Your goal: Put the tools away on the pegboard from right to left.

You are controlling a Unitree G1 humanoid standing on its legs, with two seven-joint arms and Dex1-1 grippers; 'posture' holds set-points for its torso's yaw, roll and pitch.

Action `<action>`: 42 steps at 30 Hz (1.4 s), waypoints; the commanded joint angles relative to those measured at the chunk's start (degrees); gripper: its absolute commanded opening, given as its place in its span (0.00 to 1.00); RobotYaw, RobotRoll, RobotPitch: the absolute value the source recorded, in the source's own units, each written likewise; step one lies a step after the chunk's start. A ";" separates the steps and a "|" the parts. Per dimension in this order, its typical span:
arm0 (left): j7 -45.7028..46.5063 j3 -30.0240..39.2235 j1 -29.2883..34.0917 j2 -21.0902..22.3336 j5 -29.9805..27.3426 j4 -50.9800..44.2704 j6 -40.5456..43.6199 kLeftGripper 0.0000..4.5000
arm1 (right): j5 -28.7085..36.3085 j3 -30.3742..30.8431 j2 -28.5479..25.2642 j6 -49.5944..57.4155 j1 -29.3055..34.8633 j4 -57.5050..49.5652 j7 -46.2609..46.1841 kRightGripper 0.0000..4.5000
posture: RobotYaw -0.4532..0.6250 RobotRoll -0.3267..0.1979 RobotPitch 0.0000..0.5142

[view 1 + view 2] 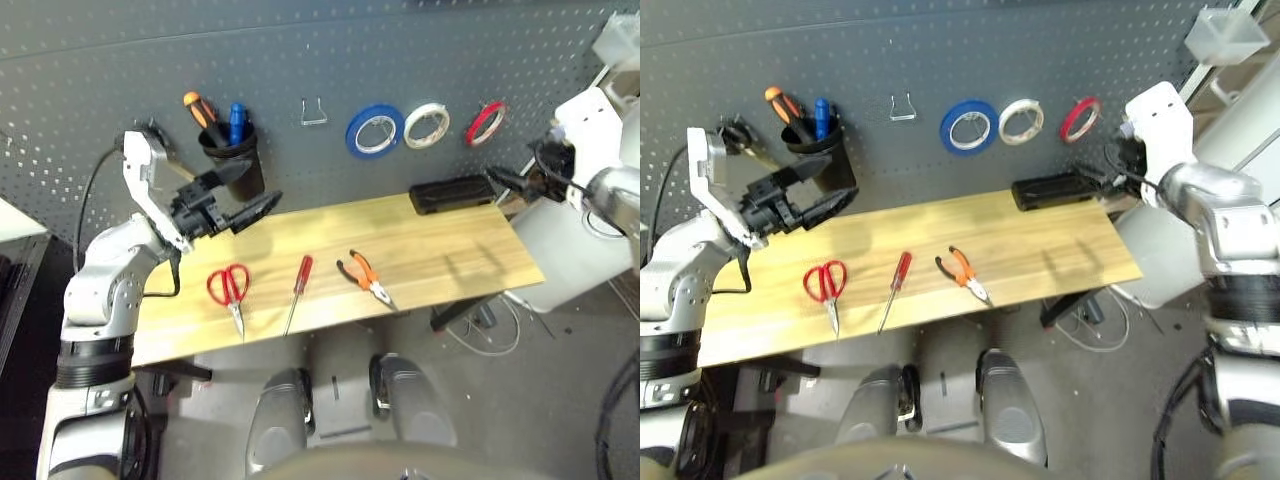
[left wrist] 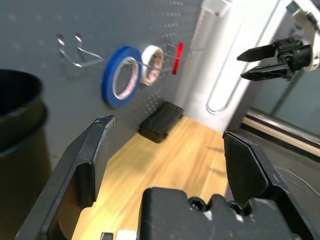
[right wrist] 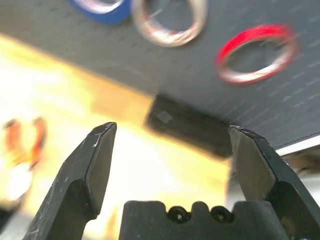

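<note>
The red tape ring (image 1: 486, 122) hangs on the dark grey pegboard (image 1: 100, 70), rightmost of three rings. My right gripper (image 1: 1088, 183) stands open and empty just below and to the right of it; the ring (image 3: 256, 52) shows beyond its fingertips. On the wooden table (image 1: 450, 250) lie the orange-and-black pliers (image 1: 366, 278), the red-handled screwdriver (image 1: 299, 290) and the red-handled scissors (image 1: 230, 288), from right to left. My left gripper (image 1: 258, 185) hovers open and empty above the table's left end, beside the black cup (image 1: 232, 150).
A blue tape roll (image 1: 375, 130) and a white tape roll (image 1: 427, 124) hang left of the red ring. An empty wire hook (image 1: 314, 112) sits between them and the cup, which holds two handled tools. A black box (image 1: 452, 193) lies at the table's back right.
</note>
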 commanded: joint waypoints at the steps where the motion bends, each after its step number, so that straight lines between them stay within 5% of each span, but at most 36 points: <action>1: -1.33 -1.88 1.95 1.14 0.49 -1.83 1.51 1.00 | 3.18 0.94 1.27 8.78 1.37 -5.75 -1.74 1.00 | 0.26 0.62 0.34; 12: -0.39 -4.12 8.23 0.43 2.91 -3.60 0.16 1.00 | -4.69 20.35 20.20 14.89 -0.08 1.27 -16.24 1.00 | 0.29 0.62 0.43; 15: -1.18 -4.44 10.87 0.70 4.06 -2.97 -1.46 1.00 | -6.10 21.37 26.57 17.60 -4.98 7.82 -19.90 1.00 | 0.30 0.62 0.44; 27: -3.56 -4.46 17.86 -0.06 7.94 4.18 -11.40 1.00 | -10.83 26.54 37.81 16.61 -15.66 25.48 -23.05 1.00 | 0.32 0.62 0.46; 42: -4.93 -7.43 20.27 2.55 10.17 3.11 -9.17 1.00 | -15.53 26.74 44.45 11.45 -20.48 42.71 -23.74 1.00 | 0.34 0.62 0.49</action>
